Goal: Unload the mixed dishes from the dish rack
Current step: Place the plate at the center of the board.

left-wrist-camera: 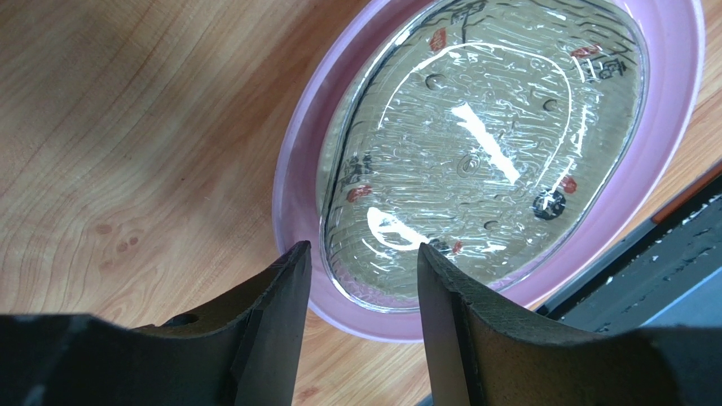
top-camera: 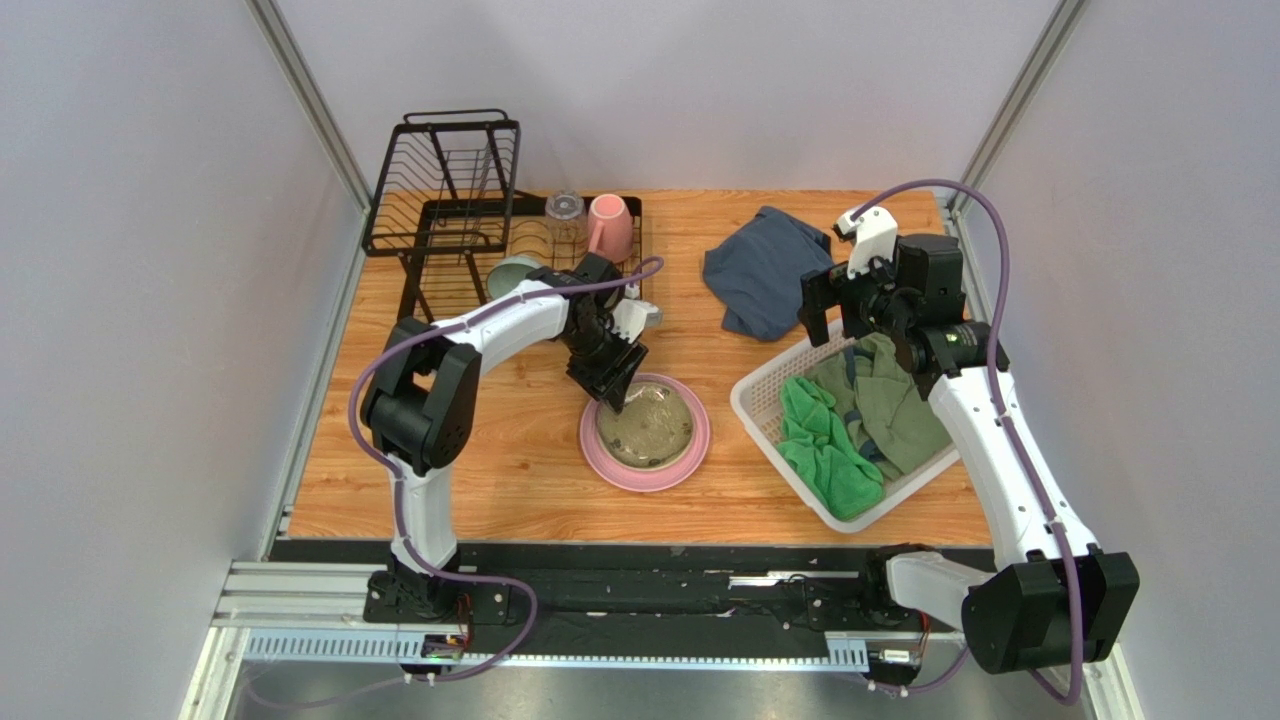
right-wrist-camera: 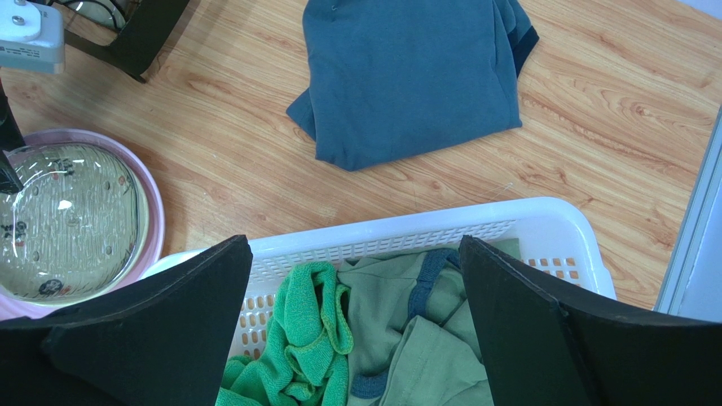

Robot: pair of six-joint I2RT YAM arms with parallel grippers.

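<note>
Dish rack [top-camera: 443, 195]: black wire, at the far left corner of the table; it holds three dishes.
Rack count: one pale teal bowl [top-camera: 514, 275], one clear glass tumbler [top-camera: 565, 209], one pink mug [top-camera: 609, 225]; I cannot make out a second bowl.
Left gripper [left-wrist-camera: 363, 249]: jaws part-way apart, astride the far-left rim of the stacked plates and clamped on nothing.
Unloaded count: two plates, one pink plate [left-wrist-camera: 292, 169] flat on the wood and one smaller patterned cream plate [left-wrist-camera: 483, 144] nested inside it.
Step in hand: probably leaving the cream plate on the stack.
Doing it well: widen the fingers until both are free of the rim, then rise straight up so the cream plate is not dragged off centre; next go to the teal bowl, the nearest dish.
Blue garment [top-camera: 766, 270]: one, folded on the table, not a dish.
White lattice basket [top-camera: 766, 393]: one, holding one green cloth [top-camera: 827, 443] and at least one olive garment [top-camera: 902, 405].
Right gripper [right-wrist-camera: 354, 245]: jaws wide, empty, above the basket's far edge.
</note>
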